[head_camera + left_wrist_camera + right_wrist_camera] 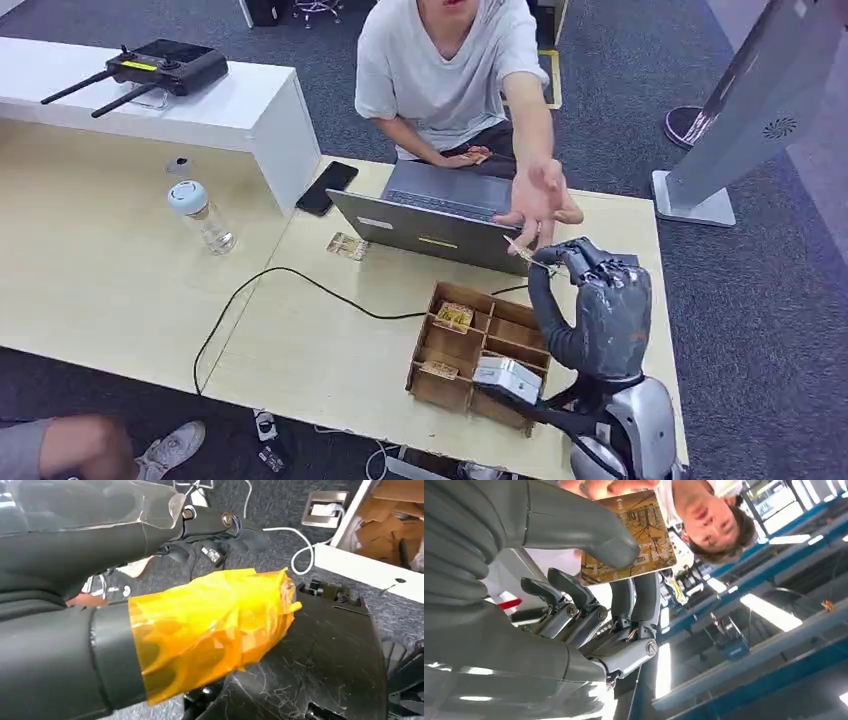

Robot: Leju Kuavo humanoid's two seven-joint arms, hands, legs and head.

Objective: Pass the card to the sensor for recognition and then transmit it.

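My right hand [592, 300] is raised above the table's right end and pinches a brown patterned card [524, 254] at its fingertips. In the right wrist view the card [644, 535] sits between my thumb [609, 547] and the darker fingers. A person's hand [540, 198] reaches over the laptop, and its fingers [606, 487] are at the card's far edge. The white sensor box [507, 378] is mounted on my right wrist, over the wooden tray [432, 385]. My left hand [210, 535] hangs over the floor holding nothing, its thumb wrapped in yellow tape [215, 625].
An open grey laptop [430, 215] stands between me and the seated person. Another card [347, 246] lies on the table, and several more sit in the tray. A black cable [300, 280], a bottle [203, 215] and a phone [326, 187] are to the left.
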